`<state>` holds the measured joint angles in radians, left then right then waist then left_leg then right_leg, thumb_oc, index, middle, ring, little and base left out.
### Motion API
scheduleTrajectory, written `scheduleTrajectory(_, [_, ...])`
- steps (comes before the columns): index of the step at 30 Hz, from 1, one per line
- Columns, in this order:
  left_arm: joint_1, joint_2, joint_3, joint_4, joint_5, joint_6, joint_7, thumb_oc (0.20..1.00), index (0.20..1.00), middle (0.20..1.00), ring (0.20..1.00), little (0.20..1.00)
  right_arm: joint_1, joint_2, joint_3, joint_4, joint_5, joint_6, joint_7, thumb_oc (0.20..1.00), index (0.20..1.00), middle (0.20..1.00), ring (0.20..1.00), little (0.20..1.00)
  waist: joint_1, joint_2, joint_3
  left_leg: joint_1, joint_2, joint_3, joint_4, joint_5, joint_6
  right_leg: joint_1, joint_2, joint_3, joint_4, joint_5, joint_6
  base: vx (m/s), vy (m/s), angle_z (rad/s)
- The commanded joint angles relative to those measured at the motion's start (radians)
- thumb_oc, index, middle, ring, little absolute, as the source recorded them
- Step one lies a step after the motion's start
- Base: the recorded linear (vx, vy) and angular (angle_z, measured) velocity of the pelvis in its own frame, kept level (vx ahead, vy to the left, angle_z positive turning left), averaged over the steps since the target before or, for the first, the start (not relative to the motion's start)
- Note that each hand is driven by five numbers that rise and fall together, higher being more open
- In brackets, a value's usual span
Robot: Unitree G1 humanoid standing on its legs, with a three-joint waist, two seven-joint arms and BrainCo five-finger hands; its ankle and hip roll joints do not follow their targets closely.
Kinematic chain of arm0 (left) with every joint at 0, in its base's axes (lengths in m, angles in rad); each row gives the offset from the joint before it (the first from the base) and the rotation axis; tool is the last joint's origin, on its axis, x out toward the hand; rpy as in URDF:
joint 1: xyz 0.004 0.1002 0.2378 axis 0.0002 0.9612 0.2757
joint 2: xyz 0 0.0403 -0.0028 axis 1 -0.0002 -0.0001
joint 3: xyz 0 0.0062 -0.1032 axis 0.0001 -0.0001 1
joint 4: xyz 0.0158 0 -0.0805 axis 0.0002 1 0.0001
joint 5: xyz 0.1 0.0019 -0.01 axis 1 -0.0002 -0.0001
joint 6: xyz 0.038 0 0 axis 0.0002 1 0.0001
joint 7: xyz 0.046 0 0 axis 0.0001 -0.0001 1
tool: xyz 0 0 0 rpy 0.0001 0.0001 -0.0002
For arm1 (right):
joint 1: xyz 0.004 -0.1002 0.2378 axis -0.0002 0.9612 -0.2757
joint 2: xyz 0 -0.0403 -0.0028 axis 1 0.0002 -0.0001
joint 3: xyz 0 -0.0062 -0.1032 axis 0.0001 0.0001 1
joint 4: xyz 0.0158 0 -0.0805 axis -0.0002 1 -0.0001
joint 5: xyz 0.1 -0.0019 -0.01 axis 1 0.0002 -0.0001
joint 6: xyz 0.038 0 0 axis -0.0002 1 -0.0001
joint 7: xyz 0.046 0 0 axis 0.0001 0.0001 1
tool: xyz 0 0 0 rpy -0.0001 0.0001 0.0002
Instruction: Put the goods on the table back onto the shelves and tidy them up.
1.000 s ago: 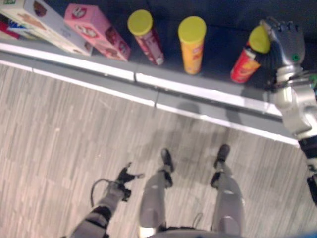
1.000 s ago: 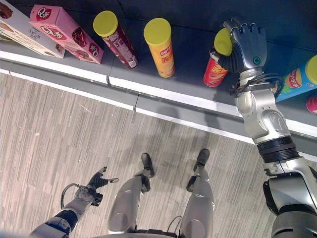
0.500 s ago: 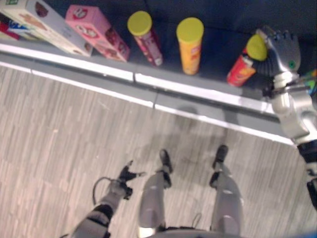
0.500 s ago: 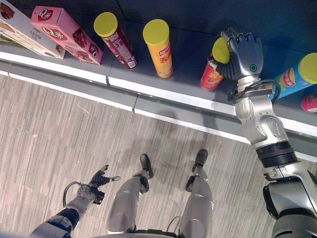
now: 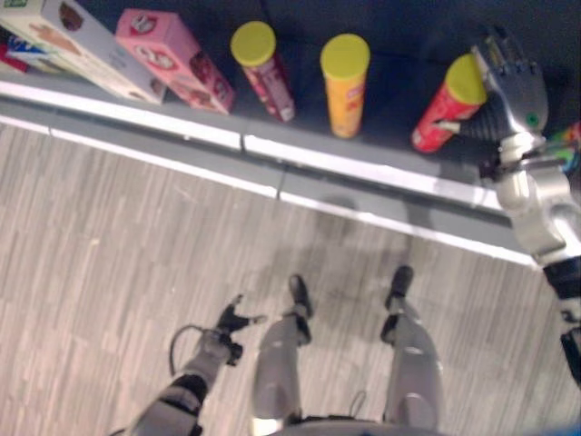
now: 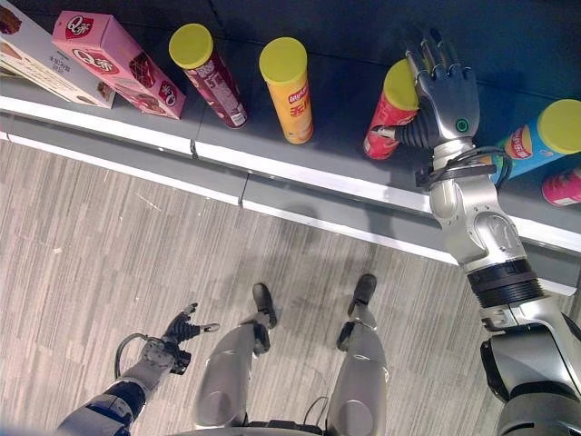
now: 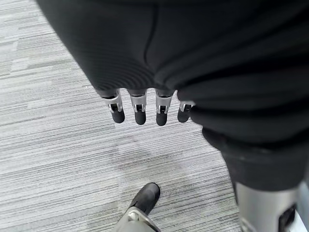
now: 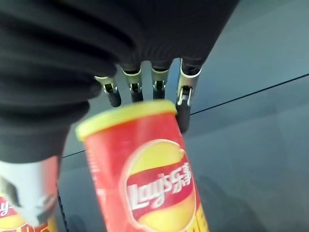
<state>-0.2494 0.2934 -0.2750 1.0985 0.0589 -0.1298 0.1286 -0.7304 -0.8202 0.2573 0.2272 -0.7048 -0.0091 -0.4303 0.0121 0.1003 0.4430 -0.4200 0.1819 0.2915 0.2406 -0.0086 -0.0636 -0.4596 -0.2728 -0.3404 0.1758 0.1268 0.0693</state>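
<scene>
We are extending our right hand [image 6: 442, 91] over the shelf [image 6: 300, 177], fingers straightened and spread beside the yellow lid of the red can [image 6: 390, 111]; half a second ago they were curled round its top. The can is standing near the shelf's front edge, its base cut off in the right wrist view. Our left hand [image 6: 177, 331] is hanging above the floor [image 6: 109, 245], fingers relaxed. The blue can [image 6: 536, 141] is partly hidden behind our right arm.
</scene>
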Motion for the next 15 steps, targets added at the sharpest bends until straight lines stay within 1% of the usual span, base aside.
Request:
scheduleTrajectory(1, [0.021,0.013,-0.046,0.049,-0.006,-0.001,0.016,1.0,1.0,1.0,1.0,1.0,0.045,0.017,-0.031,-0.043,0.015,-0.021,-0.025,1.0,1.0,1.0,1.0,1.0,0.018,-0.011,-0.099,0.012,0.092,-0.005,0.022,-0.05,-0.094,-0.017,-0.086,0.048,0.135,-0.119,0.119,0.0,0.0,0.0])
scheduleTrajectory(8, [0.031,0.002,-0.045,0.058,-0.002,0.003,0.015,1.0,1.0,1.0,1.0,1.0,0.123,0.014,-0.058,-0.111,0.023,-0.046,-0.027,1.0,1.0,1.0,1.0,1.0,0.007,-0.037,-0.138,0.078,0.094,0.004,-0.018,-0.043,-0.097,0.051,-0.068,0.038,0.084,-0.112,0.12,0.04,0.005,-0.01])
scheduleTrajectory(9, [0.031,0.002,-0.046,0.058,-0.002,0.003,0.015,1.0,1.0,1.0,1.0,1.0,0.125,0.014,-0.059,-0.111,0.023,-0.046,-0.027,1.0,1.0,1.0,1.0,1.0,0.008,-0.037,-0.137,0.08,0.095,0.004,-0.017,-0.045,-0.098,0.053,-0.067,0.038,0.085,-0.114,0.121,0.0,0.0,0.0])
scheduleTrajectory(10, [0.033,-0.001,-0.045,0.06,0.0,0.003,0.014,1.0,1.0,1.0,1.0,1.0,0.141,0.013,-0.069,-0.127,0.026,-0.051,-0.029,1.0,1.0,1.0,1.0,1.0,0.003,-0.046,-0.142,0.082,0.091,0.014,-0.027,-0.023,-0.09,0.058,-0.066,0.028,0.066,-0.094,0.11,-0.01,-0.015,-0.06])
scheduleTrajectory(11, [0.039,-0.009,-0.035,0.064,-0.002,0.003,0.015,1.0,1.0,1.0,1.0,1.0,0.196,0.019,-0.11,-0.17,0.04,-0.062,-0.039,1.0,1.0,1.0,1.0,1.0,-0.006,-0.058,-0.158,0.11,0.09,0.017,-0.052,-0.012,-0.093,0.095,-0.053,0.025,0.03,-0.089,0.111,0.01,-0.018,-0.05])
scheduleTrajectory(15, [0.051,-0.029,-0.015,0.075,-0.003,0.006,0.014,1.0,1.0,1.0,1.0,1.0,0.346,0.042,-0.203,-0.293,0.086,-0.103,-0.026,1.0,1.0,1.0,1.0,1.0,-0.029,-0.082,-0.197,0.195,0.078,0.033,-0.128,0.019,-0.099,0.189,-0.02,0.014,-0.063,-0.066,0.116,0.1,0.004,-0.08])
